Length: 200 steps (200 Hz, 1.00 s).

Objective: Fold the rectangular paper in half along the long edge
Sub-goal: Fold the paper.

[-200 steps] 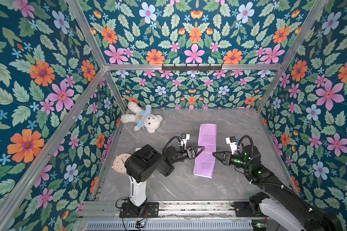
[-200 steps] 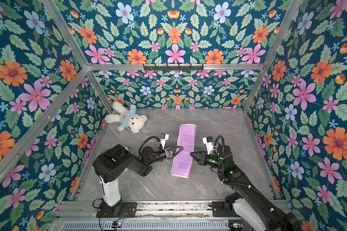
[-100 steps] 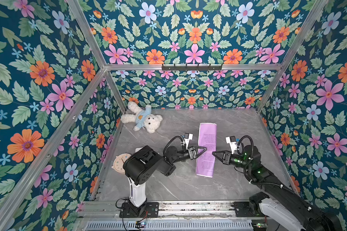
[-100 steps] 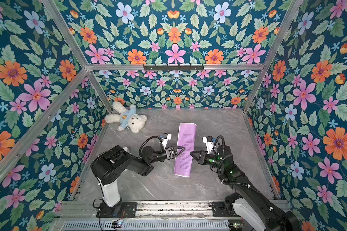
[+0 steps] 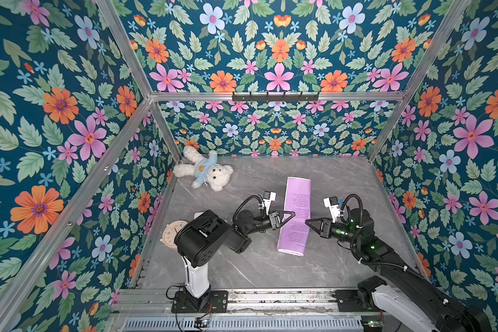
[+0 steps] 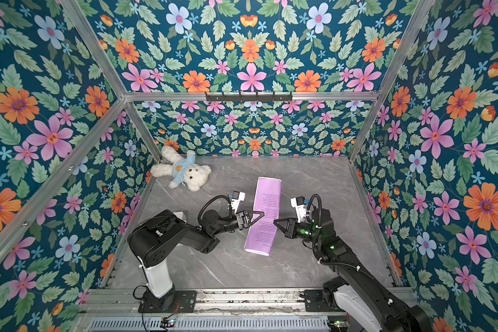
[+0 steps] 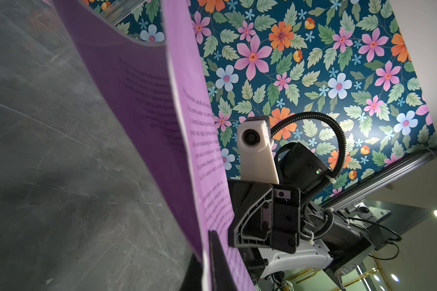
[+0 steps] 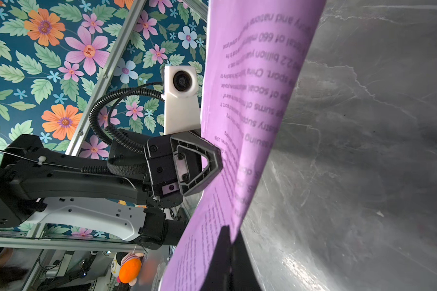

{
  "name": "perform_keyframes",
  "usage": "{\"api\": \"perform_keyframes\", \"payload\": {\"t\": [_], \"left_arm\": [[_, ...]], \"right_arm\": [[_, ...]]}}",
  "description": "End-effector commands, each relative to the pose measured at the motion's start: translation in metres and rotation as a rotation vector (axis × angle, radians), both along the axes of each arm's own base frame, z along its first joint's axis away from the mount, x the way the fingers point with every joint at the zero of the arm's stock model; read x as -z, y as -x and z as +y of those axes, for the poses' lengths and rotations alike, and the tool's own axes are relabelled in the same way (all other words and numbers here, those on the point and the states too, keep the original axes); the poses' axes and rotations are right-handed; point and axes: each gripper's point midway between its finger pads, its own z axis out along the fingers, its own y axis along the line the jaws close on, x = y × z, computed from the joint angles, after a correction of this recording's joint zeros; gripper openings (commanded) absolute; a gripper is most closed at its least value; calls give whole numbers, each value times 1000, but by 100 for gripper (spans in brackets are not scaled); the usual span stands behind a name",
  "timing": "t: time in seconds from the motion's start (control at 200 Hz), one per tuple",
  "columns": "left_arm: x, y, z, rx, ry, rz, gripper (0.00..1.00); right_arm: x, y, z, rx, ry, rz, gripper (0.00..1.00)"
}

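1. Work area: a grey marbled surface is enclosed by floral walls on the left, far and right sides.
2. Paper, location: the purple paper sits near the middle of the surface, between the two hands. Its long axis runs near to far, with the near end angled slightly to the left.
3. Paper, appearance: in both top views the paper appears as a long narrow strip with lines of small dark text on its upper face. Its far end looks rounded rather than pressed flat.
4. Paper, layers: in the left wrist view the paper shows two layers, one darker and one paler. Both rise in a curve off the surface.
5. Left hand: the left hand meets the left long edge about midway along the strip. In the left wrist view its fingers are closed with the paper's edge between them, so this hand is gripping the paper.
6. Right hand: the right hand meets the right long edge, directly opposite the left hand and close to it. In the right wrist view a dark finger lies against the paper. This hand is closed on the paper's edge.
7. Other items: a white teddy bear in a blue top lies at the far left corner, well apart from the paper. A small round clock lies at the left, partly hidden behind the left arm.
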Motion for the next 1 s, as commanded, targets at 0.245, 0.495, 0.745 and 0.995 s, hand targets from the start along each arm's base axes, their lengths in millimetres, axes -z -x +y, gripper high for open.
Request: {"api": "perform_keyframes", "payload": {"t": [0.245,0.495,0.745,0.995], "left_arm": [[-29,16,0,37,80,-174,0],[-35,30,-3,81,83,-223,0],[-38,33,1,63,82,-254,0],[-41,30,5,20,83,-285,0]], "right_arm": [[-26,-4,8,-32,-57,-54,2],[-25,-17,7,8,-32,-44,9],[-26,-28,2,67,-17,9,19],[-30,-25,-2,90,-44,37,47]]}}
